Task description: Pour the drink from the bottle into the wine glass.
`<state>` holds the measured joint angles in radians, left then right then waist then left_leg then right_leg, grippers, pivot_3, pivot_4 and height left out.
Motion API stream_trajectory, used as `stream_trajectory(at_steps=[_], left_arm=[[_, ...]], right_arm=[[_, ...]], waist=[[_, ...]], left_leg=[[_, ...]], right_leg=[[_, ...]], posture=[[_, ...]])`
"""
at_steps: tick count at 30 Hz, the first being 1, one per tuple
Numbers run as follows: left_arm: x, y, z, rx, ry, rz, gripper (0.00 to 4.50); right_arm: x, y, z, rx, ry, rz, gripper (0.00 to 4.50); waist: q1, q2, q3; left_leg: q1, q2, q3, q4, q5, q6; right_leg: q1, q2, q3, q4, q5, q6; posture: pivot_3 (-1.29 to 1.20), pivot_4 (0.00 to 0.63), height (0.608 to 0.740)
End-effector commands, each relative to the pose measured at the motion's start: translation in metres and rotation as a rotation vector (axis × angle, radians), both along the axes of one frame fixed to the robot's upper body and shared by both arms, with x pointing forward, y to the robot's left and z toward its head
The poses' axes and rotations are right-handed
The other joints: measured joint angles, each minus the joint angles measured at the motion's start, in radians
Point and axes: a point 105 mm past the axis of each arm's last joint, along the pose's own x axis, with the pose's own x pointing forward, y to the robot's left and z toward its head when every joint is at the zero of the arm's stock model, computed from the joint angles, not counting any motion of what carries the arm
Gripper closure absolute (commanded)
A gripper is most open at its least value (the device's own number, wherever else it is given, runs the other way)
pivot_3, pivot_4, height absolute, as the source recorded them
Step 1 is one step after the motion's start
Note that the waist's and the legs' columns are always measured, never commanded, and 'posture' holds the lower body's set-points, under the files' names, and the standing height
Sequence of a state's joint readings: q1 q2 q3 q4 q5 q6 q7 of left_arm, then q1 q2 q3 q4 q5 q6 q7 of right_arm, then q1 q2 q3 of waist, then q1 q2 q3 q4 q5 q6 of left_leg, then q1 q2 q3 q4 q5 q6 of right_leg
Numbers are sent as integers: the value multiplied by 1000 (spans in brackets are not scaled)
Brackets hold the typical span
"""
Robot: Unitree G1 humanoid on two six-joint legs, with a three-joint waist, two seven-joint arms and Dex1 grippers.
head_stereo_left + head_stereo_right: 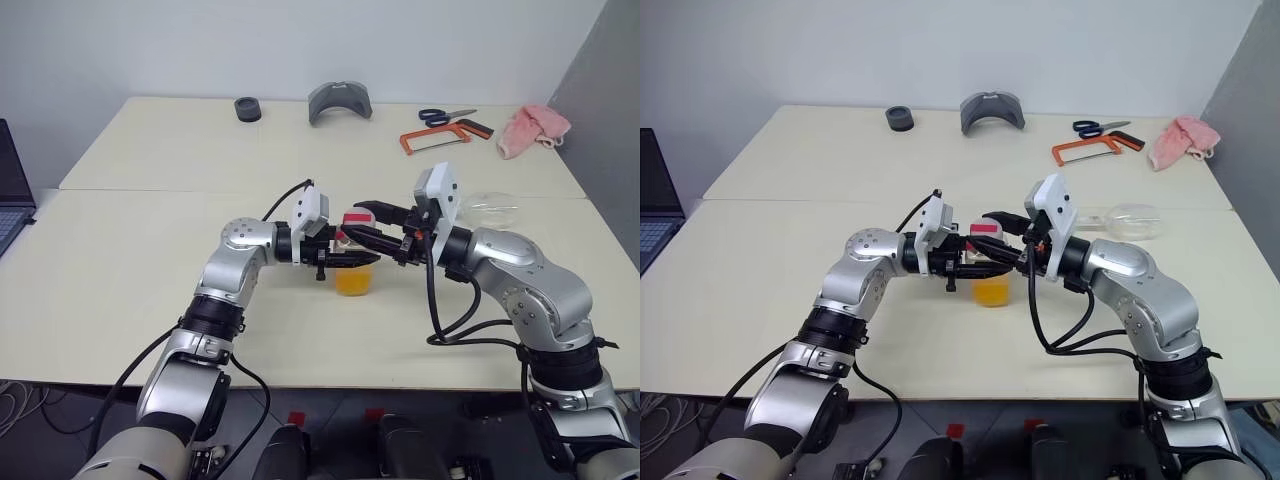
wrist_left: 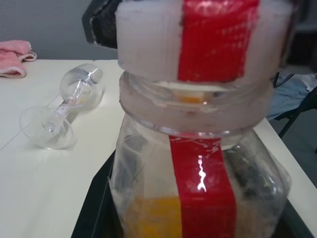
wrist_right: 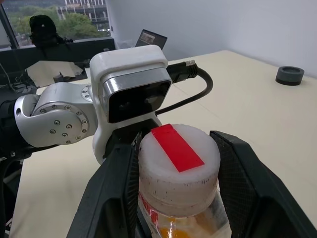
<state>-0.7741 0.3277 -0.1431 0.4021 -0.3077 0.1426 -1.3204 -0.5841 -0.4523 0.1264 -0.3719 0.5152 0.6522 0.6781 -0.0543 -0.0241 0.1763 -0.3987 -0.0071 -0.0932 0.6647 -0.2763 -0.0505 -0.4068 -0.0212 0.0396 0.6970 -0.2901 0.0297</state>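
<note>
I hold the bottle (image 1: 352, 262) upright in my left gripper (image 1: 352, 258), fingers closed tight on its body, above the table (image 1: 150, 250). Its long axis stands vertical and its cap (image 3: 177, 166) points up; the drink (image 1: 354, 279) sits in the lower part.

My right gripper (image 3: 176, 198) comes from the other side, and its two black fingers stand on both sides of the cap. They already press it.

So I judge that the step in hand is to open the bottle; no pouring is possible yet. The next move calls for a firm grip on the cap and a twist, while my left gripper does not slip.

The wine glass (image 1: 1127, 219) lies on its side on the table, beyond my right arm, well apart from the bottle. It must stand upright before I pour, I think.
</note>
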Motion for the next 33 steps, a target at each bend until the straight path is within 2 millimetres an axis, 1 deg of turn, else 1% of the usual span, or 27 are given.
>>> stream_trajectory(at_steps=[1, 3, 6, 9, 11, 13, 16, 18, 20, 23, 25, 26, 29, 30, 33], left_arm=[[-3, -1, 13, -33, -53, -13, 2858], [-3, 0, 12, -34, -52, -12, 2861], [-4, 0, 12, -34, -49, -10, 2864], [-4, 1, 11, -35, -46, -8, 2864], [-3, 1, 10, -37, -45, -1, 2864], [-2, 2, 10, -43, -45, 11, 2864], [0, 5, 10, -49, -45, 31, 2864], [1, 6, 11, -55, -44, 42, 2864], [2, 6, 11, -60, -45, 51, 2864], [3, 7, 12, -67, -47, 65, 2864], [4, 8, 13, -71, -49, 73, 2864], [4, 8, 13, -72, -49, 75, 2864], [7, 11, 17, -87, -54, 101, 2864], [10, 13, 20, -96, -61, 119, 2864], [17, 21, 27, -122, -78, 181, 2864]], right_arm=[[-6, 2, 12, -68, -188, 1, 2657], [-7, 2, 12, -98, -270, -8, 2657], [-8, 0, 16, -92, -355, -28, 2724], [-9, -5, 20, -47, -381, -47, 2740], [-10, -16, 29, 77, -289, -81, 2741], [-9, -33, 34, 185, -194, -144, 2742], [-6, -61, 29, 225, -128, -250, 2757], [-4, -84, 10, 205, -73, -342, 2757], [-1, -113, -17, 167, -24, -480, 2757], [1, -160, -71, 37, 70, -730, 2757], [-1, -175, -90, 14, 120, -810, 2757], [-2, -178, -94, 17, 134, -825, 2757], [-11, -188, -115, -25, 209, -863, 2757], [-14, -190, -121, -18, 242, -863, 2040], [-18, -192, -122, 2, 276, -835, 1107]], waist=[[0, 0, 0], [0, 0, 0], [0, 0, 0], [0, 0, 0], [0, 0, 0], [2, 0, 0], [9, 0, 0], [14, 0, 0], [21, 0, 0], [22, 0, 0], [23, 0, 0], [21, 0, 0], [13, 1, 0], [12, 1, 0], [12, 1, 0]], left_leg=[[0, 0, 0, 0, 0, 0], [0, 0, 0, 0, 0, 0], [0, 0, 0, 0, 0, 0], [0, 0, 0, 0, 0, 0], [0, 0, 0, 0, 0, 0], [0, 1, 0, 0, 0, 0], [0, 1, -1, 0, 0, 0], [0, 1, -1, 0, 0, 0], [0, 0, 0, 0, 0, 0], [0, -1, 5, 0, 0, 0], [1, -1, 8, 0, 0, 0], [1, -1, 9, 0, 0, 0], [3, 0, 11, -1, 0, 0], [3, 0, 11, -1, 0, 0], [3, 0, 11, -1, 0, 0]], right_leg=[[0, 0, 0, 0, 0, 0], [0, 0, 0, 0, 0, 0], [0, 0, 0, 0, 0, 0], [0, 0, 0, 0, 0, 0], [0, 0, 0, 0, 0, 0], [0, -1, 0, 0, 0, 0], [0, -1, 0, 0, 0, 0], [1, -1, 0, 0, 0, 0], [1, -1, 0, -1, 0, 0], [1, -1, 1, -1, 0, 0], [1, -1, 2, 0, 0, 0], [1, 0, 2, 0, 0, 0], [1, 2, 4, 0, 0, 0], [1, 3, 4, 0, 0, 0], [1, 3, 4, 0, 0, 0]], posture=[[0, 150, 740], [0, 150, 740], [0, 150, 740], [0, 150, 740], [0, 150, 740], [0, 150, 740], [0, 150, 740], [0, 150, 740], [0, 150, 740], [0, 150, 740], [0, 150, 740], [0, 150, 740], [0, 150, 740], [0, 150, 740], [0, 150, 740]])
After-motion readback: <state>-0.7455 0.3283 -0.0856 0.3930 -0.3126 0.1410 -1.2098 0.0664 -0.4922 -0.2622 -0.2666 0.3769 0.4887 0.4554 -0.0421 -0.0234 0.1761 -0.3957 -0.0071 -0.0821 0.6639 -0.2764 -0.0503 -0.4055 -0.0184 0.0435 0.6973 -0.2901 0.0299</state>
